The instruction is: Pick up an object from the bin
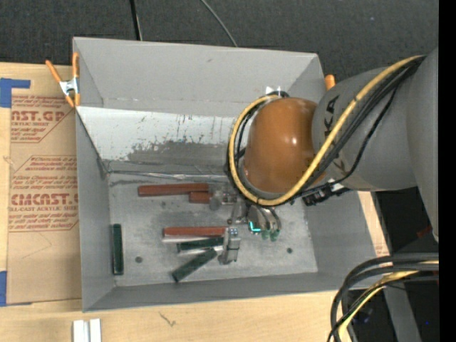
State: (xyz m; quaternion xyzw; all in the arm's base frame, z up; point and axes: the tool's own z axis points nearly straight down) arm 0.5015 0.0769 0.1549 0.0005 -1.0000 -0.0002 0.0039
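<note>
My gripper (231, 248) reaches down near the middle of the bin floor, below the orange dome. Its fingertips stand at the right ends of a brown flat stick (191, 231) and a dark green stick (198, 246) just below it. Another dark green stick (192, 266) lies slanted a little nearer the front wall, its upper end close to the fingers. Whether anything sits between the fingers is hidden by the gripper itself.
A longer brown stick (173, 190) lies further back, with a short brown piece (200, 197) at its right end. A dark green bar (116, 249) lies along the left wall. The arm and its dome cover the bin's right part.
</note>
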